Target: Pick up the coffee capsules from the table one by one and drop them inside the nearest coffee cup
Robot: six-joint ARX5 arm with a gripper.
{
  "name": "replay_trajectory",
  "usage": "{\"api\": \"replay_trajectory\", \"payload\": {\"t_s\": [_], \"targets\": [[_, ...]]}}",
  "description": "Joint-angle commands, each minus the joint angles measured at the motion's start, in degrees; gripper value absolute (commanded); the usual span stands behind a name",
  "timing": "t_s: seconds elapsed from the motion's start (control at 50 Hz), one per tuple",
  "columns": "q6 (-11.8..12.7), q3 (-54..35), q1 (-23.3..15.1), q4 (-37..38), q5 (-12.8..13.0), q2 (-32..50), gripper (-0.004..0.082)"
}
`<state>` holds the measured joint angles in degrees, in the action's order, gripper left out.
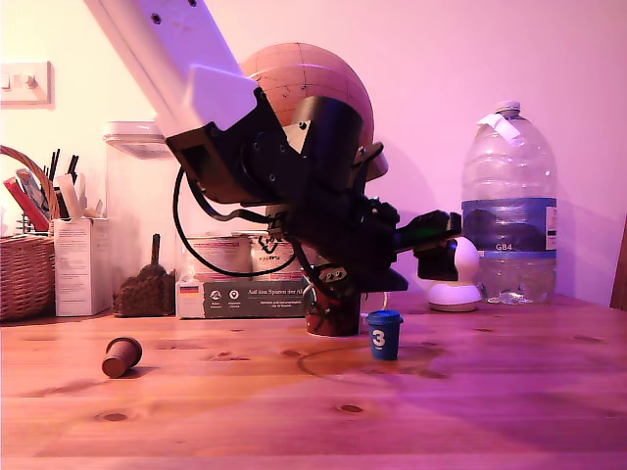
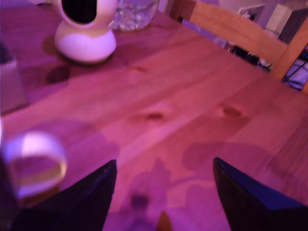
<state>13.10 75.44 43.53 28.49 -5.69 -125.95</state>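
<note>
1. The gripper [image 1: 441, 238] hung above the table [image 1: 470, 411], pointing toward the exterior view's right, its jaws spread apart with nothing between them.
2. The blue capsule [image 1: 385, 334] stood upright on the table, below the gripper and apart from it.
3. The brown capsule [image 1: 120, 356] lay tipped on its side, well away toward the table's left edge in the exterior view.
4. The cup [image 1: 331, 311] sat just beside the blue capsule, mostly hidden behind the arm.
5. In the wrist view, only bare wood showed between the two fingers [image 2: 82, 202].
</note>
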Motion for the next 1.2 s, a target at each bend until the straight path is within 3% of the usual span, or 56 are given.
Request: {"api": "replay_trajectory", "payload": {"t_s": [0.0,0.36,0.78,1.18], "targets": [[-1.2,-2.4,0.4,1.4,0.9,1.9,0.0573],[-1.3,-13.4,0.7,13.8,2.6,5.4,0.0573],[-1.1,-22.4,1.6,17.7,4.6,8.4,0.0573],[-1.1,-25.4,1.9,18.9,4.7,9.0,0.0573]]}}
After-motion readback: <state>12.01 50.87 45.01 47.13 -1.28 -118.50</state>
